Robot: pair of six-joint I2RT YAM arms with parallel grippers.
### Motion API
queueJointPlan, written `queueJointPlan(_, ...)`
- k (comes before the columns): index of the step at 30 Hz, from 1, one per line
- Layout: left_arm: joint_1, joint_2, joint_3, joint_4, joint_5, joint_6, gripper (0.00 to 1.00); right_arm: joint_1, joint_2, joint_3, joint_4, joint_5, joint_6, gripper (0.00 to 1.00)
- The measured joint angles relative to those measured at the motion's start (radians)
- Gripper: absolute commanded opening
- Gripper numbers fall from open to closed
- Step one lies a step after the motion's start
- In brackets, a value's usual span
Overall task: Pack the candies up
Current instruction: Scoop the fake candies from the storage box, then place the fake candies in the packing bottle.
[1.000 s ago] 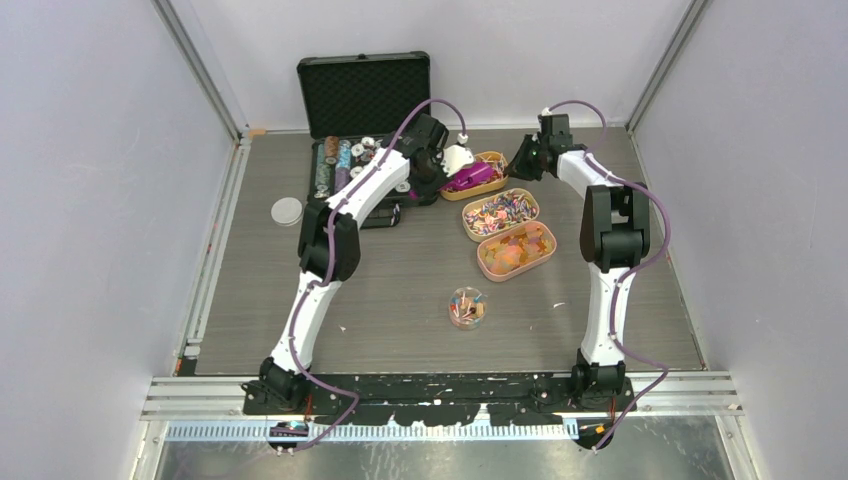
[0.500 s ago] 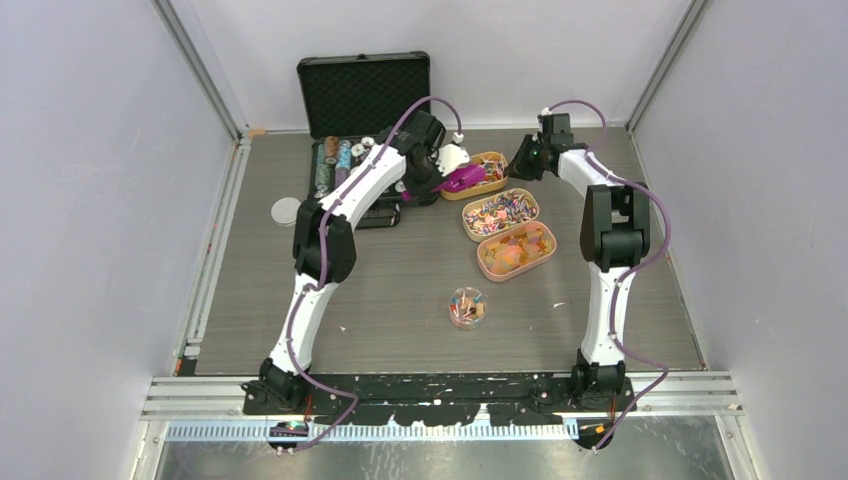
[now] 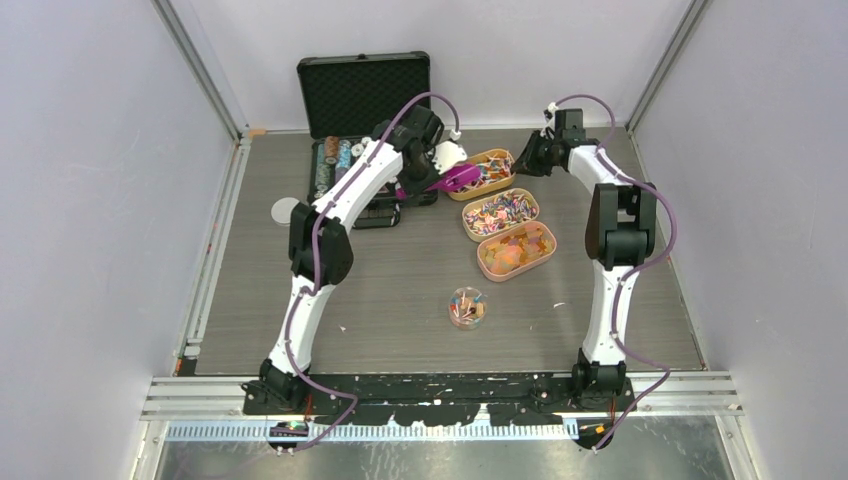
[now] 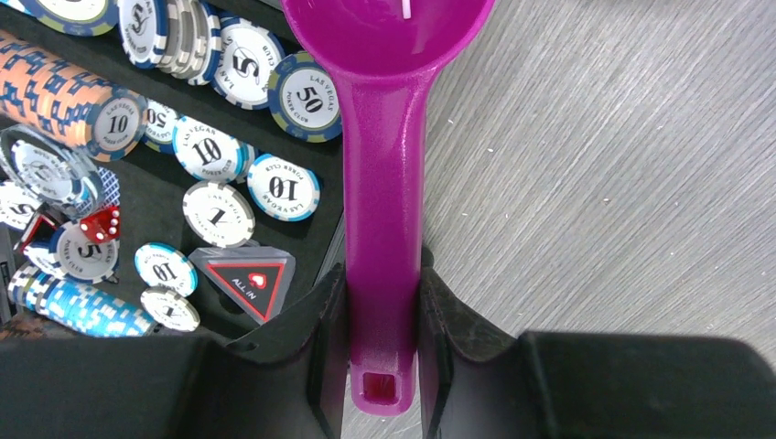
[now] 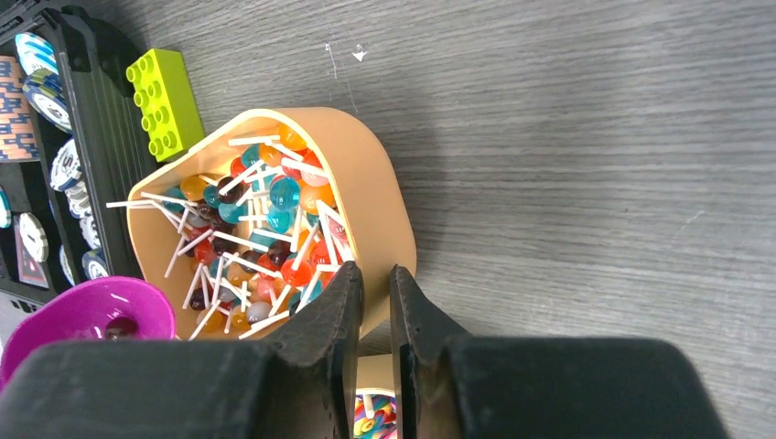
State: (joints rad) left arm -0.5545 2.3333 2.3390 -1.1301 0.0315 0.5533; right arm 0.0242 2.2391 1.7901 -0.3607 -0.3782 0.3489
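Now our left gripper [image 4: 382, 288] clamps the magenta scoop [image 4: 382, 174] by its handle, bowl ahead of the jaws. Our right gripper [image 5: 375, 279] pinches the wall of the tan tray [image 5: 389, 210], lollipops [image 5: 274, 229] just beyond its jaws. Tangled sticks may drag extras out, or the tray may slip and tip.

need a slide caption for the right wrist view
Right tool pinching the wall of a tan tub of lollipops, magenta scoop at its side.

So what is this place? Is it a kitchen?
No, most likely a robot test booth: two white robot arms, left and right, bolted to a grey wood-grain table, plain pale walls closing it in, and tan oval trays of candies set out.
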Motion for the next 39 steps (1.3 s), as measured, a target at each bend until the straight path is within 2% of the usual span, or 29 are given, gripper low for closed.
queueJointPlan(6,0.0,0.0,0.021,-0.026,-0.012,-0.005,0.0,-0.006,0.029,0.038,-0.025,-0.027,-0.045,0.14)
queueJointPlan(13,0.0,0.0,0.03,-0.062,-0.017,-0.007,0.0,-0.006,0.034,0.05,-0.053,-0.036,-0.064,0.45)
queueJointPlan(17,0.0,-0.001,0.047,-0.08,-0.019,-0.008,0.0,-0.006,0.034,0.071,-0.051,-0.042,-0.054,0.58)
queueJointPlan(19,-0.001,-0.003,0.047,-0.085,-0.019,-0.009,0.0,-0.006,0.032,0.072,-0.051,-0.042,-0.045,0.61)
queueJointPlan(25,-0.002,-0.046,0.038,-0.105,0.0,-0.038,0.0,-0.006,-0.006,0.069,-0.063,-0.042,-0.014,0.63)
queueJointPlan(30,-0.002,-0.15,-0.002,-0.125,0.05,-0.08,0.0,-0.006,-0.148,0.012,-0.054,-0.039,0.022,0.63)
queueJointPlan(39,-0.06,-0.344,-0.116,-0.157,0.166,-0.206,0.0,0.01,-0.582,-0.345,0.038,-0.034,0.105,0.62)
